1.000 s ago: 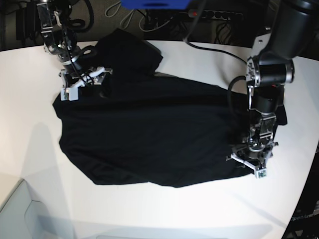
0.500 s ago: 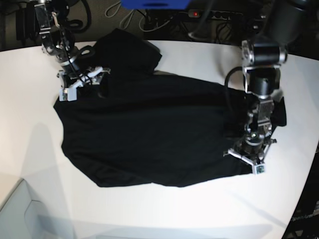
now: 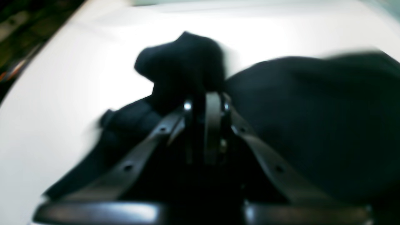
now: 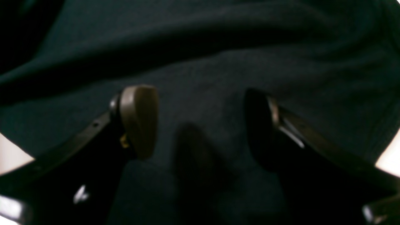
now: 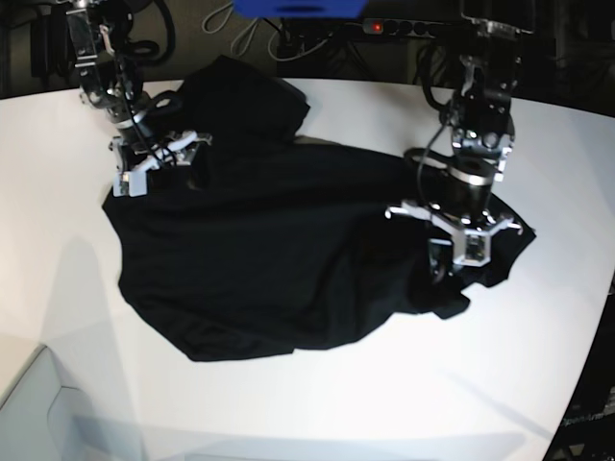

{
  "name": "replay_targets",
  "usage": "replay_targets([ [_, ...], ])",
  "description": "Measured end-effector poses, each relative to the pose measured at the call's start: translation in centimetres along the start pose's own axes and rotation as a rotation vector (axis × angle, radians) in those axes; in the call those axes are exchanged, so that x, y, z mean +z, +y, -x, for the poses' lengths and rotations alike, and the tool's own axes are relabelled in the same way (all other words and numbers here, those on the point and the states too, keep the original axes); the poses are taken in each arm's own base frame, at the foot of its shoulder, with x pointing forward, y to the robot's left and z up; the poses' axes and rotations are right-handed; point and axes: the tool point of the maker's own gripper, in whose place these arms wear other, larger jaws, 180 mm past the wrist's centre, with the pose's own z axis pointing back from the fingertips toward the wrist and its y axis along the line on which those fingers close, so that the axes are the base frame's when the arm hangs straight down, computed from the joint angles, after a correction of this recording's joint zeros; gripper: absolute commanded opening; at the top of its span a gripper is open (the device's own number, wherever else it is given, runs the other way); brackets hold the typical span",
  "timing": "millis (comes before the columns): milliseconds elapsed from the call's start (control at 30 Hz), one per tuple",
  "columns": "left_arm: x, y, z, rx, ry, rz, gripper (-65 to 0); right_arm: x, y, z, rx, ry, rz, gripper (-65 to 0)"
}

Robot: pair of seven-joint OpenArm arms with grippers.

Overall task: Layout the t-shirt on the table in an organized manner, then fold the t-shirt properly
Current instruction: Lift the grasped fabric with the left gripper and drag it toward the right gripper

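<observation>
Here, one moment at the folding table:

Table: a white table (image 5: 317, 403) with a curved edge carries the black t-shirt (image 5: 259, 259), which spreads across its middle and reaches toward the far edge.

T-shirt: it lies loose and rumpled, not flat. One lobe of cloth runs up to the far edge, left of centre in the base view. The near hem sags in an uneven curve well short of the near edge. The part toward the table's right edge is bunched and gathered up.

Left gripper: the left gripper (image 5: 459, 242) stands over the bunched end near the table's right edge. In the left wrist view its fingers (image 3: 212, 125) are pressed together, pinching a fold of the t-shirt (image 3: 312, 125). A dark tuft of cloth sticks out just beyond the tips, with bare table (image 3: 62, 93) to one side. That view is blurred.

Right gripper: the right gripper (image 5: 159, 165) sits at the shirt's far-left corner, near the table's far edge. In the right wrist view its jaws stand wide apart, one tan pad (image 4: 139, 118) and one dark pad (image 4: 259, 125) poised over the t-shirt (image 4: 203, 62). Nothing is held between them. Whether the pads touch the cloth cannot be told.

Beyond the table: dark cables (image 5: 279, 38) lie past the far edge.
</observation>
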Motion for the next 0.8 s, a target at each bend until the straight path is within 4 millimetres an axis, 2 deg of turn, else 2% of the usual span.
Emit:
replay_targets([
  [100,1.5,-2.5,1.6,-0.076,0.041,0.117,-61.8,-0.1,0.0,-0.2,0.001,0.0,-0.002,-21.6],
  [200,3.9,-4.2,5.0,-0.135,0.146,0.211,-48.3,-0.3,0.0,-0.4,0.005,-0.002,-0.002,-21.6],
  [267,5.0,-4.6,6.0,-0.157,0.176,0.25,-38.5,-0.3,0.1,-0.2,0.004,0.005,-0.004,-21.6],
  [333,6.0,-4.6,5.5,-0.171,0.17,0.258,-33.0,-0.3,0.2,-0.2,0.002,0.004,-0.005,-21.6],
  [467,7.4,-5.2,1.6,-0.154,0.076,0.279,-32.8,-0.3,0.2,-0.1,0.003,0.004,-0.005,-21.6],
  [533,6.9,-3.6,-0.1,-0.159,0.03,0.23,-32.8,-0.3,0.2,-0.2,0.002,0.003,-0.006,-21.6],
  [600,6.1,-1.4,-0.9,-0.15,0.011,0.146,-32.7,-0.3,0.2,-0.2,0.002,0.002,-0.005,-21.6],
  [700,4.9,0.5,-1.5,-0.095,-0.013,0.052,-32.7,-0.3,0.2,-0.1,0.0,0.003,-0.006,-21.6],
  [800,4.7,2.7,-2.2,-0.011,-0.045,-0.071,-32.7,-0.4,0.5,-0.1,-0.011,-0.001,-0.008,-21.6],
])
